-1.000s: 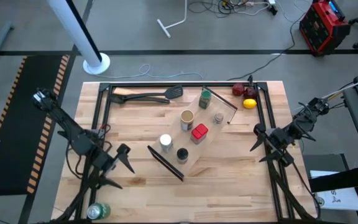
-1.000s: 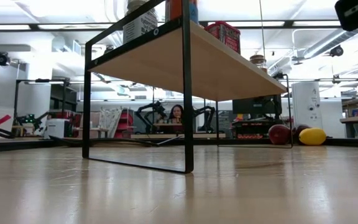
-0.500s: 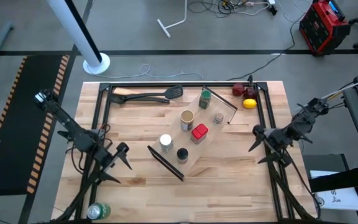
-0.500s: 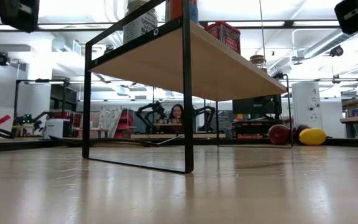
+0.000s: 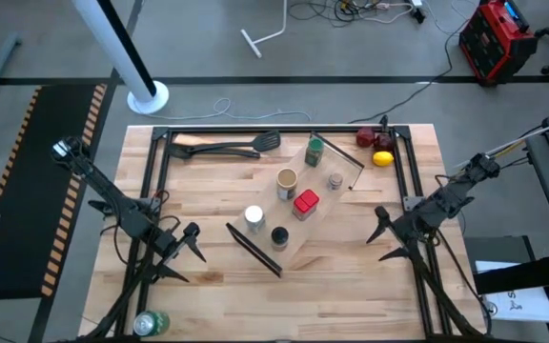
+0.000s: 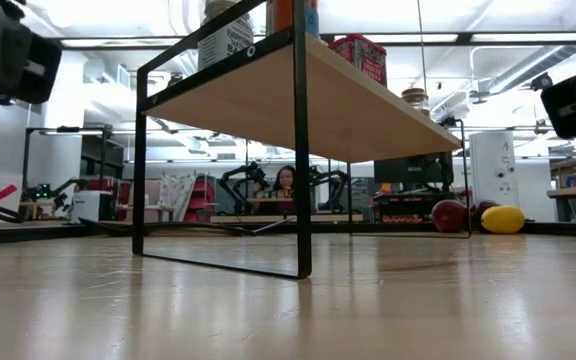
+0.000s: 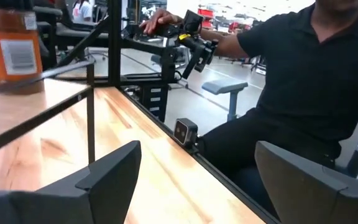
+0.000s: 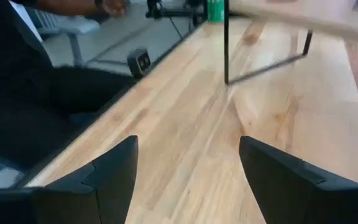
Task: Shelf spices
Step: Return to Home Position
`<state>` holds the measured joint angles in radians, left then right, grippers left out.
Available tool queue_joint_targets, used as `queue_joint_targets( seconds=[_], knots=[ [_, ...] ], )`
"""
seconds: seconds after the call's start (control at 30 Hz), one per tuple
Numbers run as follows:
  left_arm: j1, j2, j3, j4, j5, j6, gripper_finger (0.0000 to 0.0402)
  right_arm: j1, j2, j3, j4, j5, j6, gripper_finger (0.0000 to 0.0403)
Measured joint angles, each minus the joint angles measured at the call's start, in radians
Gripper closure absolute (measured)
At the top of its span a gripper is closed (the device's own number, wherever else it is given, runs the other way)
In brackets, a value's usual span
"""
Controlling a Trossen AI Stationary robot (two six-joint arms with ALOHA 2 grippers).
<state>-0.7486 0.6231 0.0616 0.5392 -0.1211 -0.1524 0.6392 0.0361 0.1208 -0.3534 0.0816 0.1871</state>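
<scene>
While overhead shows spices (image 5: 287,179) on shelf (image 5: 270,200), wrist view adds person (image 7: 309,74); left gripper (image 5: 196,268), right gripper (image 5: 375,248) spread.

Grey workshop floor (image 5: 370,57) surrounds the wooden desk (image 5: 341,286).
A red case (image 5: 492,38) sits far right; ceiling lights (image 6: 98,15) glow.

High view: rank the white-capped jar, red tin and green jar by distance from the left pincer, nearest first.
1. white-capped jar, on the side of the group facing the left pincer.
2. red tin, in the middle.
3. green jar, at the far back.
</scene>
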Motion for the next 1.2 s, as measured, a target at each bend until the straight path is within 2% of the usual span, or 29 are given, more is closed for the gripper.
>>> queue_joint_targets(
  seconds=[0.37, 0.6, 0.83, 0.97, 1.2],
  knots=[
    [0.001, -0.032, -0.051, 0.023, -0.002, 0.019, 0.0097, 0.000, -0.035, -0.014, 0.055, -0.004, -0.002, 0.0131],
    [0.001, -0.015, -0.045, 0.008, -0.002, 0.023, 0.0108, 0.000, -0.036, -0.045, 0.188, -0.004, -0.004, 0.0125],
    [0.001, 0.003, -0.039, 0.008, -0.002, 0.023, 0.0114, 0.000, -0.035, -0.100, 0.359, -0.004, -0.004, 0.0136],
    [0.001, 0.008, -0.039, 0.004, -0.002, 0.023, 0.0110, 0.000, -0.035, -0.108, 0.380, -0.004, -0.004, 0.0143],
    [0.001, -0.136, -0.048, -0.024, -0.002, 0.023, 0.0101, 0.000, -0.035, -0.109, 0.380, -0.004, -0.004, 0.0153]
  ],
)
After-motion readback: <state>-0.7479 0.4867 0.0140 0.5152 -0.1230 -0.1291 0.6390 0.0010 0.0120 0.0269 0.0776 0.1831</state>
